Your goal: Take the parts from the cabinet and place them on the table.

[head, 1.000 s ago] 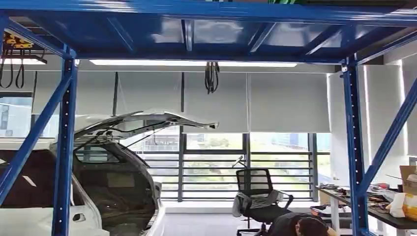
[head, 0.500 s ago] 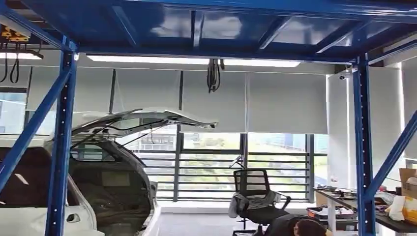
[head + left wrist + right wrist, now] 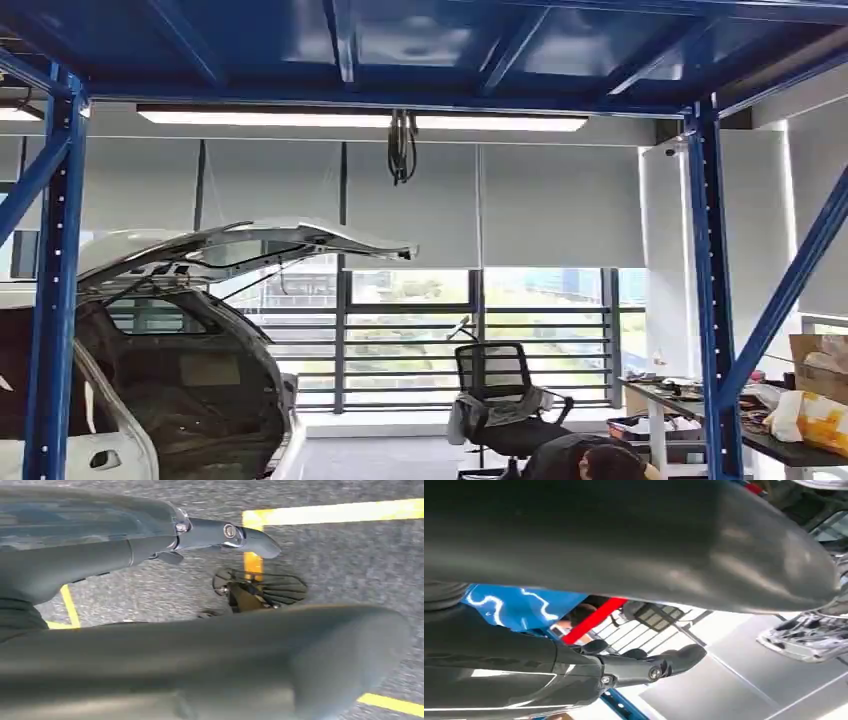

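1. Grey left hand [image 3: 210, 630] hangs over the floor [image 3: 150, 587], fingers [image 3: 225, 532] apart, holding nothing.
2. Right hand [image 3: 624, 605] likewise spread and bare.
3. Parts nowhere near either hand's fingers; worktop [image 3: 790, 450] far off. Task looks barely begun.

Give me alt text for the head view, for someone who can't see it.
Blue steel rack frame in front of a bright workshop: a white car with its tailgate raised at left, a black office chair before tall windows, a person bent low by it, and a cluttered table at right.
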`<state>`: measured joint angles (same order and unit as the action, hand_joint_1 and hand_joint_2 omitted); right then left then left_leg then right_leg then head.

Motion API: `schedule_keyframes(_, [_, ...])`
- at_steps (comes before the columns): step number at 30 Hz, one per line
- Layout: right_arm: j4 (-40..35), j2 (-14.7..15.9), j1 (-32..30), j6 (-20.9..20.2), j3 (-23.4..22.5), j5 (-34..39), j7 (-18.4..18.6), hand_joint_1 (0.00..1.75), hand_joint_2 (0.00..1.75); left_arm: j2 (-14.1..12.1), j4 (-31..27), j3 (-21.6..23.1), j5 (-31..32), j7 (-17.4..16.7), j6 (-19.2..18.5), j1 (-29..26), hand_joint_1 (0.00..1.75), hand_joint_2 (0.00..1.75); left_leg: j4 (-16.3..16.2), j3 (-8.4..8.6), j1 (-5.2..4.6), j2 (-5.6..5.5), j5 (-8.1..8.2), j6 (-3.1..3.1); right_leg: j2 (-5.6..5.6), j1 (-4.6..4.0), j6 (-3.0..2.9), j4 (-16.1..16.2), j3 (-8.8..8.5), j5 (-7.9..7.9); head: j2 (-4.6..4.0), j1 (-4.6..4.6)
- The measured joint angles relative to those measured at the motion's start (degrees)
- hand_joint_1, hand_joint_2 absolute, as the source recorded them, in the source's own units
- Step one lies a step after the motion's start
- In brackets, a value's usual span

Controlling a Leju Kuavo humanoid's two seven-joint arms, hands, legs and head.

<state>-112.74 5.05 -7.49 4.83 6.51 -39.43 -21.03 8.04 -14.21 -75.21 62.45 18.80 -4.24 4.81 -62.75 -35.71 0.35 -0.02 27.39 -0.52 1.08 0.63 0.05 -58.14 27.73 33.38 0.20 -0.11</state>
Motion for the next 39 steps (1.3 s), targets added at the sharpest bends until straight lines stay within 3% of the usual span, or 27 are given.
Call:
schedule_keyframes(3, [0.1, -0.9, 0.5, -0.3, 0.0, 0.2, 2.5, 0.0, 0.0, 0.0, 0.0, 0.0, -0.3, 0.0, 0.0, 0.0, 0.0, 0.0, 2.4, 0.68, -0.37, -0.05, 1.31, -0.78, 0.23, 0.02, 0.94, 0.0, 0.15, 0.02, 0.04, -0.02])
schedule_keyframes(5, [0.1, -1.4, 0.7, -0.4, 0.0, 0.0, 3.5, 0.0, 0.0, 0.0, 0.0, 0.0, -0.5, 0.0, 0.1, 0.0, 0.0, 0.0, 3.2, 1.73, 0.32, -0.22, 1.45, -1.22, 0.02, 0.02, 1.31, -0.4, 0.05, 0.28, 0.09, 0.05])
schedule_keyframes(6, [0.1, -1.8, 0.9, -0.3, 0.1, -0.1, 3.8, 0.0, 0.0, 0.0, 0.0, 0.0, -0.5, 0.1, 0.1, 0.1, 0.0, 0.0, 3.7, 2.55, 0.37, -0.24, 1.63, -1.5, -0.34, 0.0, 1.62, -2.2, 0.43, 0.51, 0.07, 0.0])
schedule_keyframes(7, [0.1, -2.1, 1.5, -0.2, 0.2, -0.4, 4.2, 0.0, 0.0, 0.0, 0.0, 0.0, -0.5, 0.1, 0.1, 0.2, 0.0, 0.0, 4.0, 3.13, 0.39, -0.2, 1.82, -1.75, -0.41, 0.07, 1.88, -5.7, 2.42, 1.71, 0.04, -0.02])
schedule_keyframes(9, [0.1, -2.6, 1.8, -0.3, 0.2, -0.8, 4.5, 0.0, 0.0, 0.0, 0.0, 0.0, -0.5, 0.1, 0.0, 0.3, 0.0, 0.0, 4.0, 3.83, 0.44, -0.15, 2.5, -1.82, -0.46, 0.18, 2.27, -14.2, 8.14, 4.67, 0.02, -0.02])
schedule_keyframes(10, [0.2, -2.6, 1.6, -0.9, 0.3, -0.6, 4.4, 0.0, 0.0, 0.0, 0.0, 0.0, -0.5, 0.1, 0.0, 0.2, 0.0, 0.0, 4.0, 4.37, 0.44, -0.15, 2.98, -1.81, -0.53, 0.21, 2.34, -17.1, 10.62, 5.17, 0.02, -0.02])
schedule_keyframes(11, [0.3, -2.5, 1.5, -1.4, 0.3, 0.2, 4.2, 0.0, 0.0, 0.0, 0.0, 0.0, -0.4, 0.1, 0.0, 0.2, 0.0, 0.0, 4.0, 4.92, 0.45, -0.19, 3.39, -1.77, -0.57, 0.21, 2.37, -17.2, 11.65, 4.22, 0.02, -0.02])
schedule_keyframes(12, [0.4, -2.4, 1.4, -1.7, 0.4, 0.9, 4.2, 0.0, 0.0, 0.0, 0.0, -0.1, -0.4, 0.1, 0.0, 0.1, 0.0, 0.0, 4.0, 5.72, 0.47, -0.25, 3.95, -1.64, -0.62, 0.2, 2.34, -15.0, 11.57, 1.77, 0.02, -0.02])
schedule_keyframes(14, [0.5, -2.2, 1.4, -2.3, 0.4, 1.5, 4.1, 0.0, 0.0, 0.0, 0.0, -0.1, -0.4, 0.1, 0.0, 0.0, 0.0, 0.0, 4.1, 7.64, 0.5, -0.27, 5.21, -1.26, -0.85, 0.16, 1.95, -5.5, 9.13, -5.4, 0.02, 0.0])
schedule_keyframes(15, [0.6, -2.0, 1.4, -2.7, 0.4, 1.7, 4.1, 0.0, 0.0, 0.0, 0.0, -0.1, -0.5, 0.1, 0.0, 0.0, 0.0, 0.0, 4.2, 8.14, 0.55, -0.25, 5.7, -1.02, -1.03, -0.03, 1.76, -3.3, 8.29, -6.79, 0.0, 0.02])
schedule_keyframes(16, [0.9, -1.9, 1.3, -3.5, 0.5, 2.4, 4.2, 0.0, 0.0, 0.0, 0.0, -0.1, -0.5, 0.1, 0.0, 0.2, 0.0, 0.0, 4.3, 8.38, 0.5, -0.26, 5.87, -0.74, -1.24, -0.56, 1.38, -3.0, 9.09, -4.89, 0.0, 0.0])
schedule_keyframes(18, [0.9, -1.4, 0.8, -4.4, 0.5, 4.3, 4.0, 0.0, 0.0, 0.0, 0.0, -0.1, -0.5, 0.0, 0.0, 0.1, 0.0, 0.0, 4.3, 8.76, 0.47, -0.19, 6.26, 0.29, -1.01, -0.73, 0.26, -2.4, 8.9, -5.68, 0.04, 0.02])
schedule_keyframes(20, [0.9, -0.9, 0.7, -4.8, 0.5, 4.8, 3.7, 0.0, 0.0, 0.0, 0.1, -0.1, -0.5, 0.0, 0.0, 0.1, 0.0, 0.0, 4.3, 9.2, 0.49, -0.16, 6.23, 0.66, -0.85, -0.34, -0.38, -1.8, 7.76, -5.54, 0.07, 0.05])
schedule_keyframes(21, [0.9, -0.8, 0.5, -4.8, 0.5, 4.8, 3.4, 0.0, 0.0, 0.0, 0.1, -0.1, -0.5, 0.0, 0.0, 0.3, 0.0, 0.0, 2.4, 8.64, 0.52, -0.16, 6.44, 0.78, -0.88, -0.23, -0.56, -1.3, 7.0, -5.49, 0.04, 0.05])
schedule_keyframes(22, [0.9, -0.6, 0.5, -4.8, 0.4, 4.8, 3.2, 0.0, 0.0, 0.0, 0.1, -0.1, -0.5, 0.1, 0.0, 0.4, 0.0, 0.0, -0.7, 6.89, 0.52, -0.16, 7.3, 0.87, -0.91, -0.22, -0.83, -1.1, 6.63, -5.29, 0.02, 0.05])
schedule_keyframes(24, [0.9, -0.4, 0.4, -4.8, 0.5, 5.1, 2.3, 0.0, 0.0, 0.0, 0.1, -0.1, -0.5, 0.1, 0.0, 0.4, 0.0, 0.0, -9.2, 1.36, 0.53, -0.17, 11.36, 1.18, -0.88, -0.27, -1.15, -1.1, 6.25, -4.78, 0.02, 0.05])
schedule_keyframes(25, [0.9, -0.2, 0.3, -4.8, 0.6, 5.2, 2.0, 0.0, 0.0, 0.0, 0.1, -0.1, -0.4, 0.0, 0.0, 0.3, 0.0, 0.0, -12.1, -0.95, 0.49, -0.17, 12.64, 1.23, -0.76, -0.33, -1.22, -1.1, 6.0, -4.48, 0.02, 0.05])
schedule_keyframes(26, [0.9, 0.0, 0.1, -4.6, 0.6, 4.9, 1.7, 0.0, 0.0, 0.0, 0.1, -0.1, -0.5, 0.0, 0.0, 0.1, 0.0, 0.0, -12.8, -2.28, 0.48, -0.17, 12.24, 1.2, -0.6, -0.39, -1.26, -1.1, 5.59, -4.14, 0.02, 0.05])
schedule_keyframes(27, [0.9, 0.2, 0.1, -4.1, 0.6, 4.0, 1.6, 0.0, 0.0, 0.0, 0.1, -0.1, -0.5, 0.1, 0.0, 0.0, 0.0, 0.0, -11.1, -2.46, 0.48, -0.17, 10.15, 1.19, -0.43, -0.44, -1.23, -1.1, 5.0, -3.7, 0.0, 0.05])
schedule_keyframes(29, [0.6, 0.3, 0.2, -3.7, 0.7, 3.1, 1.8, 0.0, 0.0, 0.0, 0.1, -0.1, -0.7, 0.2, 0.0, 0.1, 0.0, 0.0, -2.1, -0.18, 0.21, -0.17, 2.28, 0.46, -0.28, -0.61, -1.08, -1.1, 3.34, -2.7, 0.0, 0.05])
schedule_keyframes(30, [0.6, 0.4, 0.3, -4.1, 0.7, 3.4, 2.1, 0.0, 0.0, 0.0, 0.1, -0.1, -0.7, 0.2, 0.0, 0.0, 0.0, 0.0, 1.2, 0.72, -0.06, -0.19, -0.24, -0.12, -0.32, -0.6, -0.98, -1.0, 2.68, -2.17, 0.0, 0.05])
schedule_keyframes(31, [0.6, 0.5, 0.4, -4.6, 0.7, 3.9, 2.4, 0.0, 0.0, -0.1, 0.1, -0.1, -0.8, 0.2, 0.0, 0.1, 0.0, 0.0, 0.6, 0.36, -0.32, -0.21, 1.06, -0.35, -0.34, -0.62, -0.81, -0.9, 2.39, -2.07, 0.0, 0.02])
schedule_keyframes(32, [0.6, 0.9, 0.5, -5.2, 0.7, 4.7, 2.6, 0.0, 0.0, -0.1, 0.1, -0.1, -0.9, 0.3, 0.0, 0.2, 0.0, 0.0, 3.0, 0.57, -0.58, -0.21, 0.98, -0.49, -0.23, -0.55, -0.37, -0.9, 2.85, -1.89, 0.04, 0.06])
schedule_keyframes(33, [0.6, 1.2, 0.4, -5.6, 0.7, 5.1, 2.8, 0.0, 0.0, -0.1, 0.1, -0.1, -0.9, 0.2, 0.0, 0.1, 0.0, 0.0, 2.7, 0.49, -0.59, -0.2, 0.37, -0.42, -0.23, -0.52, 0.06, -0.7, 2.67, -1.62, 0.04, 0.05])
schedule_keyframes(34, [0.5, 1.7, 0.5, -5.9, 0.8, 5.5, 2.8, 0.0, 0.0, -0.1, 0.1, -0.2, -1.0, 0.3, 0.0, 0.0, 0.0, 0.0, 3.1, 0.72, -0.36, -0.19, 0.23, -0.06, -0.33, -0.7, -0.26, -1.0, 2.45, -1.12, 0.02, 0.02])
schedule_keyframes(35, [0.5, 2.2, 0.7, -6.2, 0.8, 5.7, 2.9, 0.0, 0.0, -0.1, 0.1, -0.2, -1.1, 0.3, 0.0, 0.0, 0.0, 0.0, 3.1, 0.74, -0.43, -0.28, 0.31, -0.09, -0.4, -0.67, -0.58, -0.7, 2.24, -1.26, 0.02, 0.05])
schedule_keyframes(39, [0.6, 5.5, 1.7, -9.3, 0.8, 8.3, 4.3, 0.0, 0.0, -0.2, 0.1, -0.2, -1.4, 0.6, -0.1, 0.3, 0.0, 0.0, 3.1, 0.72, -0.5, -0.31, 0.6, -0.54, -0.43, -0.66, -0.28, 0.1, 1.87, -1.38, 0.0, 0.05])
